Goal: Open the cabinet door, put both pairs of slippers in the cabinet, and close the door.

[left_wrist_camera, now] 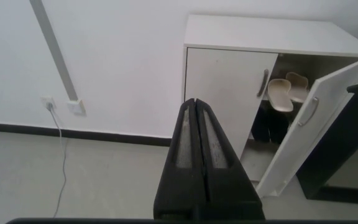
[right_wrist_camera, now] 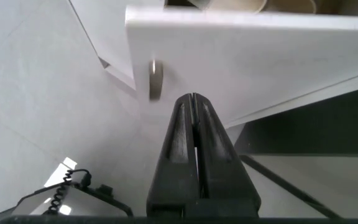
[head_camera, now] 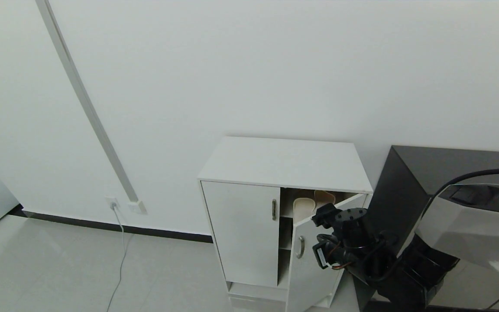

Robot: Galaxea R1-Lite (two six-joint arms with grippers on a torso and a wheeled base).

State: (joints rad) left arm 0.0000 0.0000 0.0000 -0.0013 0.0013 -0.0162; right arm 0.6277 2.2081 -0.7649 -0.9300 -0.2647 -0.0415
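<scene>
White wall (head_camera: 275,65) behind cabinet (head_camera: 282,160), door (head_camera: 306,281) ajar, slippers (head_camera: 303,207) seemingly inside; both jaws together.

Wall (head_camera: 232,65): plain white.
Socket (head_camera: 111,202): cable (head_camera: 121,255) hanging below.
Trunking (head_camera: 88,104): rises from beside socket.
Skirting (head_camera: 102,223): black, under socket.
Floor (head_camera: 50,268): pale glossy tile.

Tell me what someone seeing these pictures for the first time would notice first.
A white cabinet stands against the wall, its left door shut and its right door standing partway open. Through the gap, light-coloured slippers lie high up inside. The shut right gripper is at the open door's outer face, near its handle.
</scene>
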